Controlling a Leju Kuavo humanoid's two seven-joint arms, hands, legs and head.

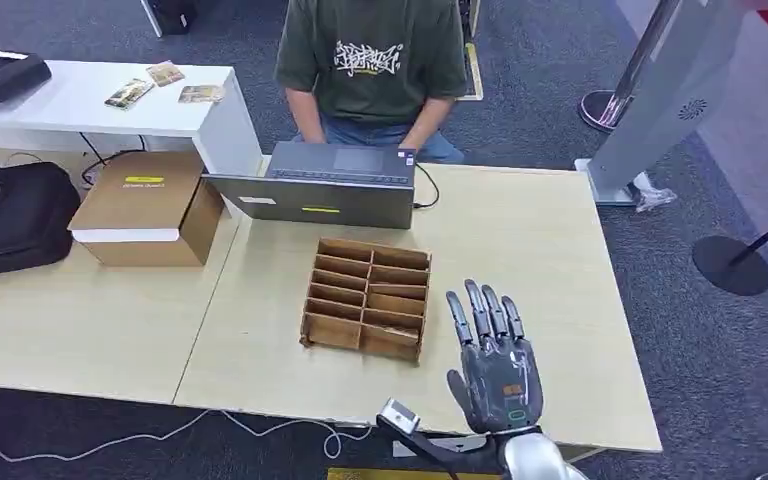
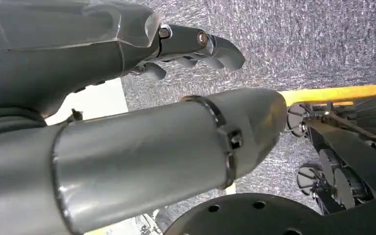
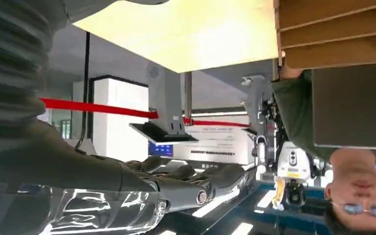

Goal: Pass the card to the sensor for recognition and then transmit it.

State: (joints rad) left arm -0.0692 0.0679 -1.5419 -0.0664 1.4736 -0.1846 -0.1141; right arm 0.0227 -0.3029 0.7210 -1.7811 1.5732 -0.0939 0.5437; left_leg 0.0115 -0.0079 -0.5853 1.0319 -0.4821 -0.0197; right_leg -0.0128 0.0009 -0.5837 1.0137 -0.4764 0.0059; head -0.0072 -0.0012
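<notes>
My right hand (image 1: 495, 370) hovers flat over the near edge of the wooden table (image 1: 530, 250), fingers stretched out and apart, holding nothing. It is just right of a cardboard divider box (image 1: 367, 298). In the right wrist view its fingers (image 3: 191, 182) lie straight and bare, with the box (image 3: 333, 34) ahead of them. A few cards (image 1: 145, 88) lie on a white side table (image 1: 80, 105) at the far left. A grey laptop-like device (image 1: 325, 185) sits at the table's far edge. My left hand (image 2: 196, 44) hangs over grey carpet with nothing in it, its fingers loosely extended.
A person in a green shirt (image 1: 372, 60) sits behind the grey device. A cardboard carton (image 1: 145, 208) and a black bag (image 1: 10, 215) stand on the left table. A grey kiosk (image 1: 665, 95) and barrier posts (image 1: 730, 262) stand at the right.
</notes>
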